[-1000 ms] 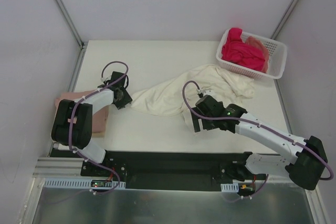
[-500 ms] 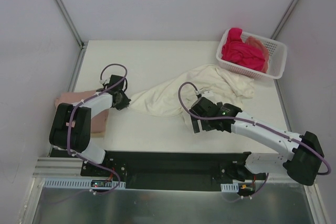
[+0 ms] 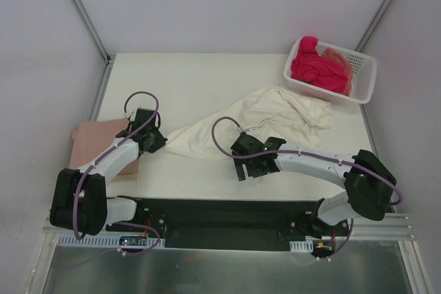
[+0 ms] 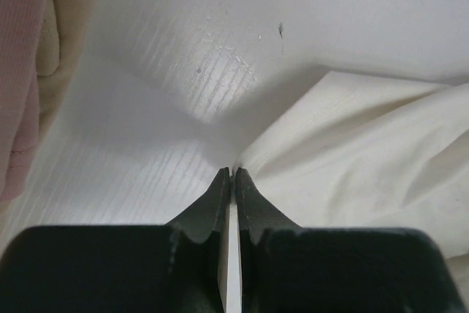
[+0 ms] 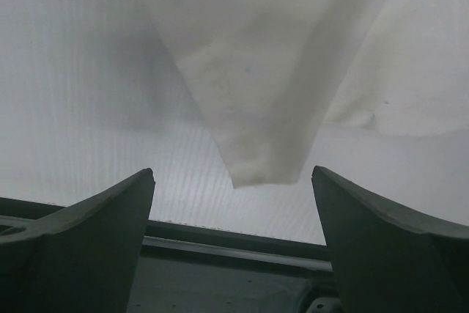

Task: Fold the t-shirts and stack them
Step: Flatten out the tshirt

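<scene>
**Both arms down low on the cream shirt**

The left arm leans forward and inward. The left gripper (image 3: 155, 140) is pinched tight on the left corner of the cream shirt (image 3: 275, 115), just beside the pink shirt (image 3: 93, 141). The right arm stretches flat to the left. The right gripper (image 5: 233, 170) gapes wide, with a shirt corner between its fingers, gripping nothing.

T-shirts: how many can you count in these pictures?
4. A cream-white t-shirt lies stretched across the middle; a dusty pink one sits folded at the left edge; a magenta one and a peach one are in the basket, where more may be hidden.

Cream t-shirt (image 5: 278, 71) corner between spread claw (image 5: 233, 171)
</scene>
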Robot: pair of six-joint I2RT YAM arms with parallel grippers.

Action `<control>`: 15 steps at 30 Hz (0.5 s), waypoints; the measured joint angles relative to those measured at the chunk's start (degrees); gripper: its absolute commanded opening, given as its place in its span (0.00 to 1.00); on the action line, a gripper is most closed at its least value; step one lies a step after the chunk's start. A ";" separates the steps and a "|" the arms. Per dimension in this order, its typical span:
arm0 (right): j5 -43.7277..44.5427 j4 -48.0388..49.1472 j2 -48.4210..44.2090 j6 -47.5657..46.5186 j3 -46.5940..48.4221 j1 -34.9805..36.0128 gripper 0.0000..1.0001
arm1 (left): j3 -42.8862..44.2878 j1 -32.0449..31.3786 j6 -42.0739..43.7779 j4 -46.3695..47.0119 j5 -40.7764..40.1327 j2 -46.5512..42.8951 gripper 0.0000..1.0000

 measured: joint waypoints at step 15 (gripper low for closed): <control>-5.18 3.96 1.88 2.08 -2.67 0.76 0.69 | -1.55 0.00 -0.52 -1.07 0.02 -1.95 0.00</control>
